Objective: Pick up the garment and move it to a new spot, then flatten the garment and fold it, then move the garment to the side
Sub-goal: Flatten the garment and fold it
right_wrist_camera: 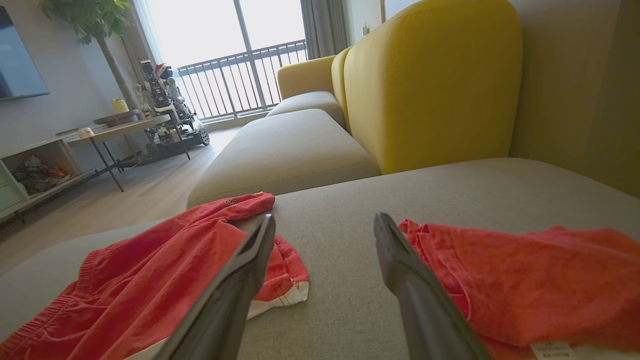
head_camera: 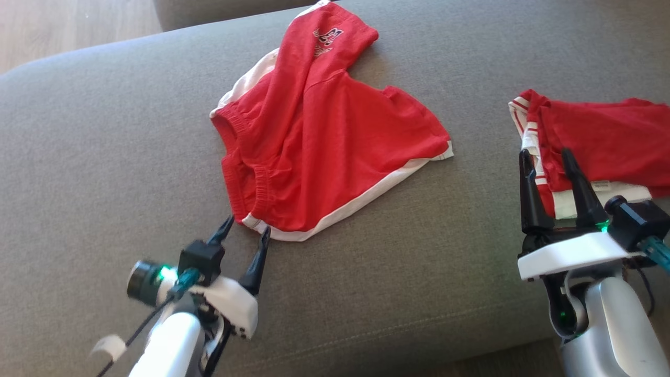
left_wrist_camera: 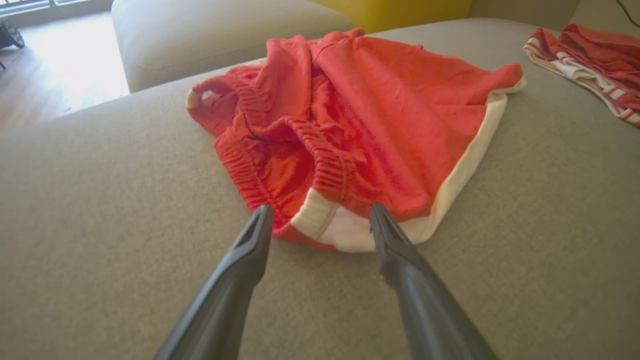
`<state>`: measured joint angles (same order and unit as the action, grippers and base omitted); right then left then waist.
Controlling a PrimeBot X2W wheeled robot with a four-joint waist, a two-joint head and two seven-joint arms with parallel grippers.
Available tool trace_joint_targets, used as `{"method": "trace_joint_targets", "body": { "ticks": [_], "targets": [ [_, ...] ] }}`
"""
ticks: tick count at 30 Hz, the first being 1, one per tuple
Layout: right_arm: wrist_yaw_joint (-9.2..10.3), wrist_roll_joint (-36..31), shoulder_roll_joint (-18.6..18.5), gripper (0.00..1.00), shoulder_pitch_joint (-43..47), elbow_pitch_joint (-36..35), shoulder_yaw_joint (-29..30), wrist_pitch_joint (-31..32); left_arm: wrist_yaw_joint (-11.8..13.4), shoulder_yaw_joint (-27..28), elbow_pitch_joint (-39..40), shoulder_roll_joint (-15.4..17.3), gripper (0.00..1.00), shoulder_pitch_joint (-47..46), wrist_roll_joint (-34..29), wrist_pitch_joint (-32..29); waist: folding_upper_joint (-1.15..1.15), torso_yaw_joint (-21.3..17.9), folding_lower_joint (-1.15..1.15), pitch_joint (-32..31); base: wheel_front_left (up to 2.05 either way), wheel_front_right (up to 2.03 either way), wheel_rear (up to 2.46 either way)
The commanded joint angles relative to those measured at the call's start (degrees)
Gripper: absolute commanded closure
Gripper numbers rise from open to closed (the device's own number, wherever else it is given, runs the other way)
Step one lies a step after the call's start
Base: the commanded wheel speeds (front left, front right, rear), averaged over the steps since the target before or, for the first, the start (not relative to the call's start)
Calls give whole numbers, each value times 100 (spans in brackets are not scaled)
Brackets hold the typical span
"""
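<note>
Left claw (head_camera: 248,224), lower left, stands released at the white-trimmed corner of the crumpled red shorts (head_camera: 335,136) mid-frame on the grey sofa (head_camera: 104,157); right claw (head_camera: 544,153), also released, hangs lower right. A clean lift likely means pinching both waistband layers together.

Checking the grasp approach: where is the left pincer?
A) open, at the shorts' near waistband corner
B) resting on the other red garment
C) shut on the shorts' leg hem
A: the left pincer stands open, tips by the white-edged waistband corner of the red shorts, gripping nothing.
</note>
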<state>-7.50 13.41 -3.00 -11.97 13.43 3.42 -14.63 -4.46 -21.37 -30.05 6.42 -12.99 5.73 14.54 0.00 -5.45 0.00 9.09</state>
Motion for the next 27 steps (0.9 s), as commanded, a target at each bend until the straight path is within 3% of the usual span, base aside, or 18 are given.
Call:
{"method": "trace_joint_targets", "body": {
  "ticks": [1,8,24,25,26,27],
  "targets": [
    [1,50,12,0,-51,-227,-138,-37,63,150,128,122,0,-311,-96,46,0,-33,0,-12,0,0,0],
    [1,468,12,0,16,-168,-179,-37,-48,16,-153,234,0,-513,-173,46,0,-115,0,19,0,0,0],
    [1,457,12,0,-66,-143,-90,-37,-120,-191,-461,364,0,-786,-253,46,0,-123,0,152,0,0,0],
    [1,452,12,0,-71,-142,-89,-37,-122,-204,-477,366,18,-801,-257,46,0,-121,0,156,0,0,0],
    [1,448,12,0,-78,-138,-83,-37,-125,-211,-486,364,51,-815,-250,46,0,-118,0,161,0,0,0],
    [1,446,12,0,-86,-134,-75,-37,-134,-225,-488,365,95,-829,-241,46,0,-115,0,165,0,0,0]
  ]
}}
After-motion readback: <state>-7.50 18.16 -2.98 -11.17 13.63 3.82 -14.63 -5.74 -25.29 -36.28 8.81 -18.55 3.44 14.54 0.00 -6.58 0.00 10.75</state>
